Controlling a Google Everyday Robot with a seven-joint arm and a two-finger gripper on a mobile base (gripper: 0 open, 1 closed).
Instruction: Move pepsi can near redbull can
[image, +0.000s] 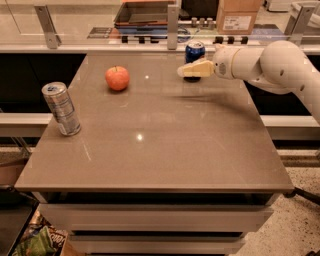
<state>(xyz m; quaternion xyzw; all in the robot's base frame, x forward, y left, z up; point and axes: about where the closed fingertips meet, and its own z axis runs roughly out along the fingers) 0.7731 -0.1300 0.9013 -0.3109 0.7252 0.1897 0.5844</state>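
Observation:
The pepsi can (194, 51), short and dark blue with a silver top, stands at the far edge of the table, right of centre. My gripper (189, 70) comes in from the right on a white arm and sits directly in front of the can's lower half, hiding it. The redbull can (61, 108), tall, slim and silver-grey, stands near the table's left edge, far from the pepsi can.
A red apple (117, 78) lies on the brown table (160, 150) between the two cans, toward the back left. A counter rail with metal posts (172, 20) runs behind the table. A cardboard box (239, 15) stands beyond it.

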